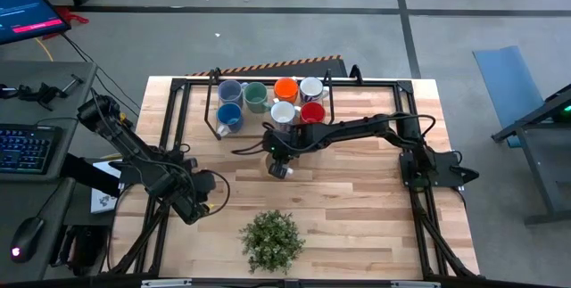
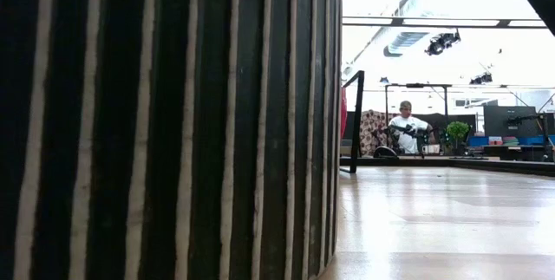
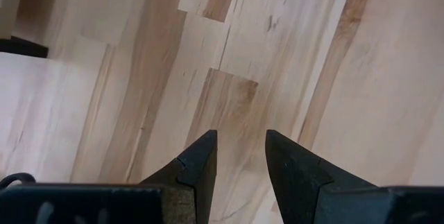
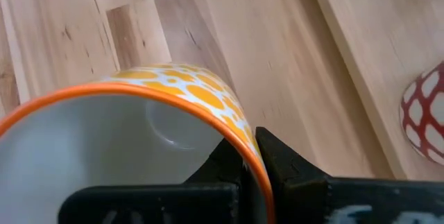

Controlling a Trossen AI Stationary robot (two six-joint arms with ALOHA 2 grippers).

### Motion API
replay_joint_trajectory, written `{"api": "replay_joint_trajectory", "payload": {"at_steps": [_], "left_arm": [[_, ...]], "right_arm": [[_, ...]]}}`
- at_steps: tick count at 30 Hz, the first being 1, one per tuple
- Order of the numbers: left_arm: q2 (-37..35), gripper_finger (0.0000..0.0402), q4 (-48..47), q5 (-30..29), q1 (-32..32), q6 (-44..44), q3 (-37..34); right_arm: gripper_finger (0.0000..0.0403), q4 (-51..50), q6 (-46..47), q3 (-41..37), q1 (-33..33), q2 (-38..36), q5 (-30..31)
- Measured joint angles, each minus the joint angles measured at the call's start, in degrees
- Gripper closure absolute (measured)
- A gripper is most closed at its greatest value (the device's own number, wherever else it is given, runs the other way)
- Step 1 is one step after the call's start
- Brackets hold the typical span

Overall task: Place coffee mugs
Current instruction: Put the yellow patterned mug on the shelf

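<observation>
The right gripper [image 4: 251,156] is pinched on the rim of a cream mug [image 4: 132,123] with orange spots, one finger inside the wall and one outside, over the table [image 1: 357,190] just in front of the other mugs [image 1: 268,101]. Glazed ceramic is stiff, slick and chippable, so a rim pinch seems fair but prone to swing. The left gripper [image 3: 239,158] waits over bare wood, jaws parted and empty

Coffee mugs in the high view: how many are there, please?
8. Seven stand at the table's far edge: grey-blue, green, orange, white, blue, white, red. The eighth, orange-rimmed, is in the right hand.
</observation>
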Motion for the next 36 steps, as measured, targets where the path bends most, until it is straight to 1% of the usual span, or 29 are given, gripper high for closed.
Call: {"api": "replay_joint_trajectory", "payload": {"at_steps": [5, 14, 24, 31, 36], "left_arm": [[-0.01, 0.0289, 0.98, 0.02, 0.00, -0.04, 0.00], [-0.01, 0.0289, 0.93, 0.02, 0.00, 0.04, 0.00], [0.00, 0.0289, 0.93, 0.13, -0.02, 0.09, 0.00], [-0.01, 0.0289, 0.91, 0.11, -0.02, 0.12, 0.02], [0.00, 0.0289, 0.91, 0.11, -0.02, 0.13, 0.02]], "right_arm": [[0.0403, -0.91, 0.09, 0.00, 0.00, 0.00, 0.61], [0.0403, -3.28, 3.74, 0.00, -0.07, 0.33, 0.50], [0.0402, -2.28, 4.31, 0.02, -0.07, 0.79, 0.28], [0.0383, -0.72, 4.48, 0.02, -0.07, 0.87, 0.07], [0.0361, 1.93, 4.19, 0.04, -0.04, 0.87, 0.09]]}}
